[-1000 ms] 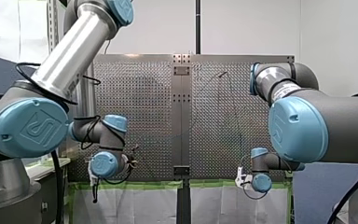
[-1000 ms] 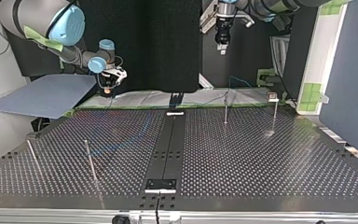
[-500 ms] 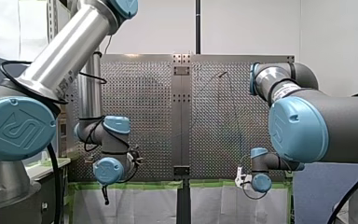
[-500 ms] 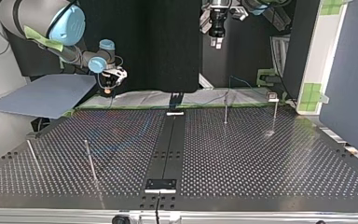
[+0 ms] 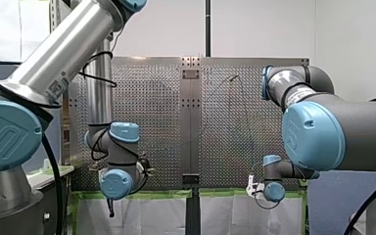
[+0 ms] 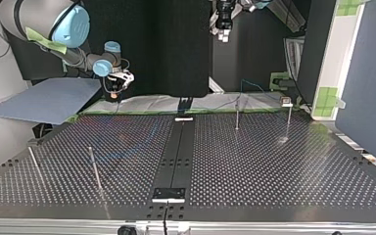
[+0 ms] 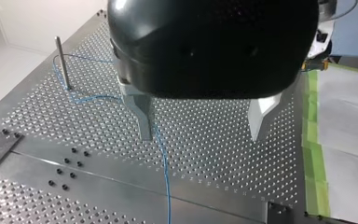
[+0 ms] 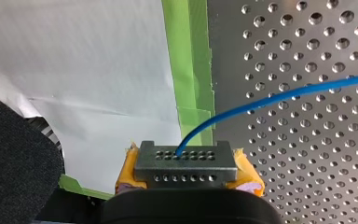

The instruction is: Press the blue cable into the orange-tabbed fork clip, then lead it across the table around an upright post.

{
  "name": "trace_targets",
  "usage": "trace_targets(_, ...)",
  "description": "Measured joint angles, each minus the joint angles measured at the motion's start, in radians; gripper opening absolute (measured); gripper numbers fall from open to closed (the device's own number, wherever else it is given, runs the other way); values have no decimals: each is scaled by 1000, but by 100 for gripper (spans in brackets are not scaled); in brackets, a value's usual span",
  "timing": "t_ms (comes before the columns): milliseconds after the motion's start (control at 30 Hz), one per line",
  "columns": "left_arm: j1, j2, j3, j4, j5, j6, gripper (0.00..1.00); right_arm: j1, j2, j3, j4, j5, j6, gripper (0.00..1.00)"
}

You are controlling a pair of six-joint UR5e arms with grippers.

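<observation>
In the front view the robot's right claw (image 5: pixel 251 188) sits low, right at the green tape (image 5: pixel 142 194) that edges the table (image 5: pixel 147 122). The left arm (image 5: pixel 63 58) slants in on the other side.

From the top view the right claw is just over that tape. The left claw (image 6: pixel 223 34) hangs high above the tape, well clear of the table.

In the left wrist view the left claw's metal fingers (image 7: pixel 144 121) are spread wide with nothing between them. The blue cable (image 7: pixel 164 172) lies under one finger and runs away from the tape to an upright post (image 7: pixel 63 60), seeming to loop at its foot.

In the right wrist view the right claw is clamped on a grey block with holes that the cable comes out of, yellow pads (image 8: pixel 248 173) squeezed, just beside the tape.

The cable looks thin, light and limp, probably slick (I can't pick out the orange-tabbed fork clip anywhere). I'd pinch it firmly, close to the stretch being seated.
</observation>
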Motion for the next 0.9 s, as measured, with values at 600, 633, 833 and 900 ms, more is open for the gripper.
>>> trace_targets(600, -186, 1, 0, 3, -103, -20, 99, 12, -1, 0, 18, 0, -29, 0)
trace_targets(633, -192, 1, 0, 4, -103, -22, 99, 13, -1, 0, 19, 0, -29, 0)
trace_targets(833, -206, 1, 0, 4, -102, -29, 99, 13, -2, 0, 20, -1, -30, 0)
trace_targets(900, -207, 1, 0, 5, -102, -29, 99, 13, -2, 0, 20, -1, -30, 0)
